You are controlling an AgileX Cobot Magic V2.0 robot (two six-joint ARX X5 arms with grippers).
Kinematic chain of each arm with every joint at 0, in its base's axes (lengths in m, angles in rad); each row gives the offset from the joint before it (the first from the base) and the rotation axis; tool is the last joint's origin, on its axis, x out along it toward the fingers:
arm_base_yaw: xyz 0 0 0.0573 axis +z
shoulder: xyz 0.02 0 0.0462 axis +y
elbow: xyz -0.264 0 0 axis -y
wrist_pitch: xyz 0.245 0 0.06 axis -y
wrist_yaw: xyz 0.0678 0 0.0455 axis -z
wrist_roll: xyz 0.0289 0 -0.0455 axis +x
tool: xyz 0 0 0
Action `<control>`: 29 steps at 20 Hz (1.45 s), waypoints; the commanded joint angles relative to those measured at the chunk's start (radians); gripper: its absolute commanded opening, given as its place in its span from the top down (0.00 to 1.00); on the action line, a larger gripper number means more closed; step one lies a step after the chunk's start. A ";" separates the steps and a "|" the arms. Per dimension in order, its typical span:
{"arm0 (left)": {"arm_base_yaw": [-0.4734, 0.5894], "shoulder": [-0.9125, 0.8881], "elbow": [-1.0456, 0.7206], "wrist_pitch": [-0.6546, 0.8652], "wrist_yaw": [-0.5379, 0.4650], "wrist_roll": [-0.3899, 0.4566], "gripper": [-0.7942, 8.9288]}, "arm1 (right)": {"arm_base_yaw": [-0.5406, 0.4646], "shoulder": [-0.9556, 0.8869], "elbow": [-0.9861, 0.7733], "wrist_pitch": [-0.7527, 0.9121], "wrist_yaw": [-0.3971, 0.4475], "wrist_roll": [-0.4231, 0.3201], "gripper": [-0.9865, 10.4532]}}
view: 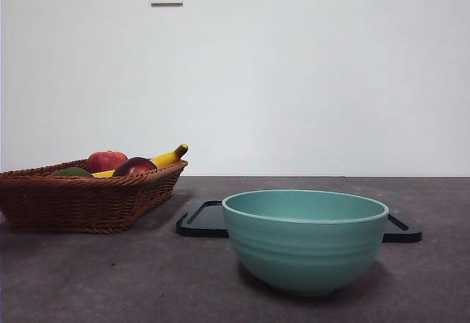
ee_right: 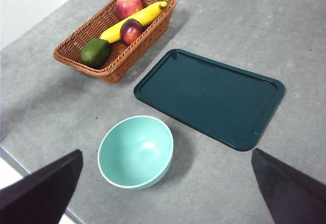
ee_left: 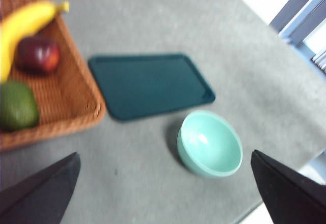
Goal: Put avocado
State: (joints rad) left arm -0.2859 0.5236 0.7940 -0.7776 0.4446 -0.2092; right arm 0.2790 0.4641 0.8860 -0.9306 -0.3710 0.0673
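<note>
The avocado (ee_right: 95,52) is a dull dark-green fruit lying in the wicker basket (ee_right: 86,38) at its near end. It also shows in the left wrist view (ee_left: 17,106) and just peeks over the basket rim in the front view (view: 71,171). My left gripper (ee_left: 168,193) is open and empty, high above the table between the basket and the bowl. My right gripper (ee_right: 165,193) is open and empty, high above the table near the bowl. Neither gripper shows in the front view.
The basket (view: 81,198) also holds a red apple (ee_right: 129,4), a banana (ee_right: 133,20) and a dark red-purple fruit (ee_right: 131,30). A dark flat tray (ee_right: 209,96) lies beside it. A teal bowl (view: 305,238) stands empty in front of the tray.
</note>
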 commanded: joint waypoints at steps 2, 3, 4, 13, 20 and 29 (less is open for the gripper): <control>-0.003 0.131 0.015 -0.006 -0.008 0.007 0.15 | 0.004 0.003 0.017 0.011 -0.002 -0.004 0.36; -0.003 0.172 0.017 -0.010 -0.018 0.006 0.15 | 0.004 0.003 0.017 0.011 -0.002 -0.004 0.36; -0.003 0.228 0.023 -0.016 -0.043 0.006 0.15 | 0.004 0.003 0.017 0.011 -0.002 -0.004 0.36; -0.003 0.726 0.281 -0.087 -0.284 0.042 0.15 | 0.004 0.003 0.017 0.011 -0.002 -0.004 0.36; -0.002 1.072 0.557 -0.123 -0.380 0.093 0.15 | 0.004 0.003 0.017 0.010 -0.002 -0.002 0.36; 0.002 1.286 0.610 -0.079 -0.483 0.122 0.15 | 0.004 0.003 0.017 0.010 -0.002 0.000 0.36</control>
State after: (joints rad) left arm -0.2817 1.7882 1.3834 -0.8597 -0.0311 -0.0948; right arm 0.2790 0.4641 0.8860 -0.9306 -0.3710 0.0673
